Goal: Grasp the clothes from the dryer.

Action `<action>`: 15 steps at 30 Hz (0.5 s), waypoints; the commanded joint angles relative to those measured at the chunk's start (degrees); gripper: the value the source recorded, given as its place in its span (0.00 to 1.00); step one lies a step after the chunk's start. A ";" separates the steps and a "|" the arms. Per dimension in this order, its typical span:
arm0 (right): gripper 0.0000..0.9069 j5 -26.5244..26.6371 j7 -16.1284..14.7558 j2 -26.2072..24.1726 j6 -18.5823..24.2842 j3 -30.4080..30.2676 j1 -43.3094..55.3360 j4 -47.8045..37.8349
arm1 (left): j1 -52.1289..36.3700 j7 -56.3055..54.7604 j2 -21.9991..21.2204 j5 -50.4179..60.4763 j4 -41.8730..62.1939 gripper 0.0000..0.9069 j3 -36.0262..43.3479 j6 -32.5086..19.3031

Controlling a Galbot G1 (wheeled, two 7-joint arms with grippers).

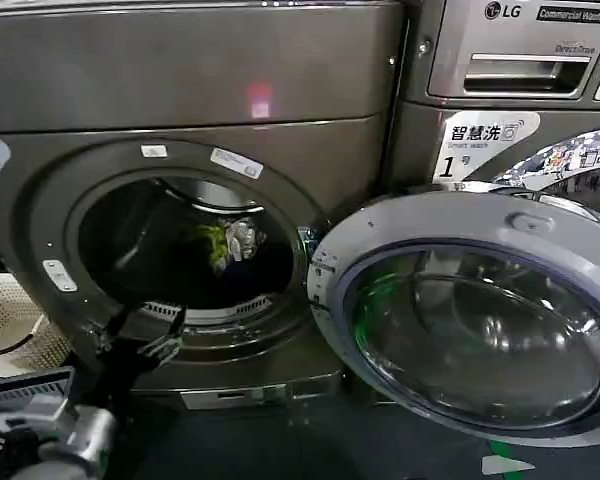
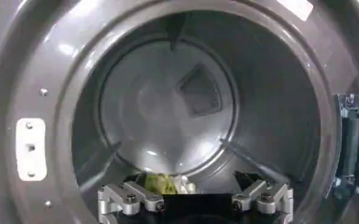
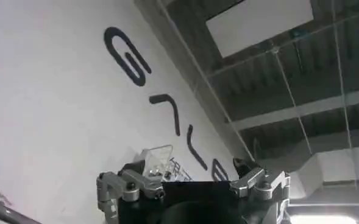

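The dryer [image 1: 180, 90] is the large bronze-grey machine on the left, its round porthole open onto the steel drum [image 2: 161, 103]. The clothes [image 1: 230, 243] lie as a small yellow-green, white and dark bundle low at the back of the drum, and in the left wrist view the clothes [image 2: 162, 182] show just beyond the fingers. My left gripper [image 1: 148, 335] hangs open in front of the porthole's lower rim, short of the bundle. The left gripper [image 2: 190, 184] holds nothing. My right gripper [image 3: 188, 167] is open and empty, raised toward a lettered wall and the ceiling.
The dryer's round glass door [image 1: 470, 320] stands swung open to the right, reaching well out in front. A machine marked LG [image 1: 510, 50] with a drawer handle sits at the upper right. A white perforated basket [image 1: 10, 320] stands at the left edge.
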 commanded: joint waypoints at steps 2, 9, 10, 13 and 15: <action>1.00 -0.65 0.39 0.10 -1.16 2.51 -1.97 1.23 | -17.55 -0.96 4.08 -1.48 16.12 1.00 3.79 -2.32; 1.00 -0.67 -0.02 1.31 -0.93 2.97 -2.10 2.09 | -29.42 -3.04 5.16 -1.55 31.47 1.00 6.76 -3.88; 1.00 -0.67 -0.02 1.31 -0.93 2.97 -2.10 2.09 | -30.63 -3.11 5.21 -1.57 32.56 1.00 7.11 -3.95; 1.00 -0.54 0.02 1.21 -0.89 3.65 -2.44 1.85 | -36.29 -3.71 4.94 -1.64 37.96 1.00 9.33 -4.81; 1.00 -0.54 0.15 1.12 -0.86 3.71 -2.46 1.81 | -39.08 -4.01 4.75 -1.38 42.07 1.00 10.80 -5.55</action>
